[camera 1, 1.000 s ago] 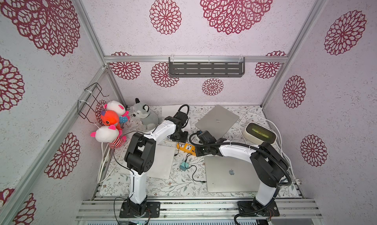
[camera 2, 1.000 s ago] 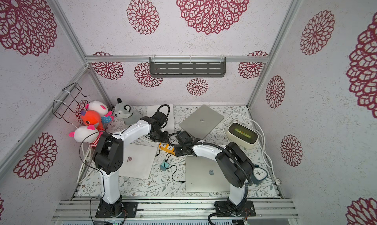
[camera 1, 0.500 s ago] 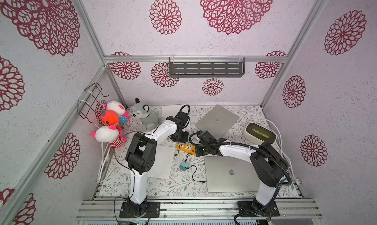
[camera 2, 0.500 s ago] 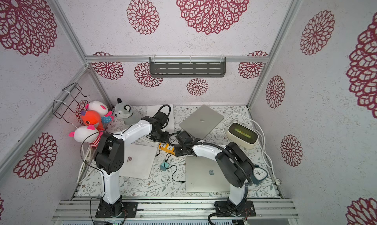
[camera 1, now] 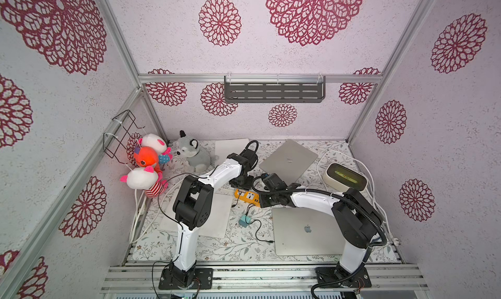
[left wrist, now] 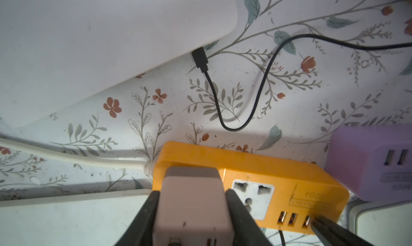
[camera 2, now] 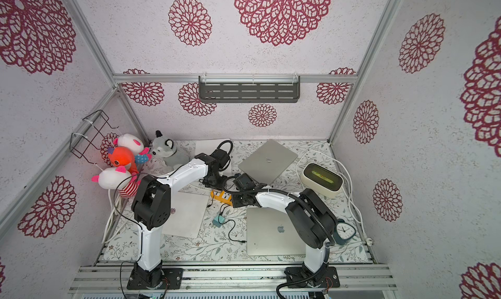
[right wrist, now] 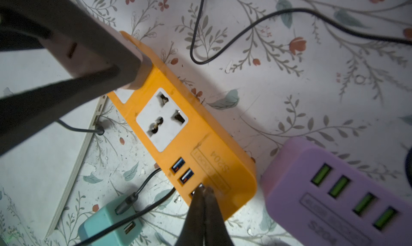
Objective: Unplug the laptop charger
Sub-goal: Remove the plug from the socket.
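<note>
The laptop charger (left wrist: 191, 202) is a pale pink-white block plugged upright into one end of an orange power strip (left wrist: 289, 178). My left gripper (left wrist: 192, 194) is shut on the charger, one black finger on each side. In the right wrist view the charger (right wrist: 93, 53) still sits against the power strip (right wrist: 200, 131). My right gripper (right wrist: 204, 189) is shut, holds nothing, and its tips press on the strip's top by the USB ports. In both top views the two grippers meet over the strip (camera 1: 248, 197) (camera 2: 222, 196) at mid-table.
A purple power strip (right wrist: 334, 195) lies right beside the orange one. A teal charger (right wrist: 107, 224) with black cables sits nearby. Closed laptops lie at front right (camera 1: 303, 231) and at the back (camera 1: 288, 159); a white one (camera 1: 214, 216) lies to the left. Plush toys (camera 1: 146, 159) fill the back-left corner.
</note>
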Robot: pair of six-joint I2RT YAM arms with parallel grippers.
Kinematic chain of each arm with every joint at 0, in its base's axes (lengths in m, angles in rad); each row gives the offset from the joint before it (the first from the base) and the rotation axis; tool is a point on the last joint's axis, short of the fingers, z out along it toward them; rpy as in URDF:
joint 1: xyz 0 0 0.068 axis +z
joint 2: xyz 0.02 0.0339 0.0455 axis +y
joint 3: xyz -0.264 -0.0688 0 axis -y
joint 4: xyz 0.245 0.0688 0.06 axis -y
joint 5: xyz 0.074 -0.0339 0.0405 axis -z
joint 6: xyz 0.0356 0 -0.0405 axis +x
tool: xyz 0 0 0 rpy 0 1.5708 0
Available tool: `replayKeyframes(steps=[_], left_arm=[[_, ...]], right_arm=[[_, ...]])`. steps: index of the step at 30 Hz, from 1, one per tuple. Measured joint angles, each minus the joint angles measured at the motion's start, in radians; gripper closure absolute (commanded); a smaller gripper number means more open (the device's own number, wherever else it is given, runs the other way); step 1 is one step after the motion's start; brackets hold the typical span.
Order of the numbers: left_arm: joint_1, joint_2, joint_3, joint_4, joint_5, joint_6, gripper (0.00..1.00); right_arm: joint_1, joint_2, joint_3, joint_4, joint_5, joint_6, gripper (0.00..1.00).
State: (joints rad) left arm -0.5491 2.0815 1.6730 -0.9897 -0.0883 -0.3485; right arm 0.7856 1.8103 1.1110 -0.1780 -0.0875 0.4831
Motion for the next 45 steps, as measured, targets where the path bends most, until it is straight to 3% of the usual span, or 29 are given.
replayKeyframes(steps=[11,23,34,45], left_arm=[[0.054,-0.018,-0.032,0.034,0.124,-0.012,0.62],[0.006,0.027,0.042,-0.047,0.009,-0.011,0.62],[0.044,0.014,0.02,-0.025,0.1,-0.019,0.63],[0.014,0.04,0.066,-0.075,0.01,-0.018,0.64]], right_arm=[[-0.002,0.001,0.0,0.0,-0.004,0.0,0.93],[-0.005,0.007,0.006,0.0,-0.015,0.0,0.93],[-0.008,0.014,0.021,-0.018,-0.022,-0.001,0.93],[-0.008,0.028,0.037,-0.021,-0.026,-0.001,0.93]])
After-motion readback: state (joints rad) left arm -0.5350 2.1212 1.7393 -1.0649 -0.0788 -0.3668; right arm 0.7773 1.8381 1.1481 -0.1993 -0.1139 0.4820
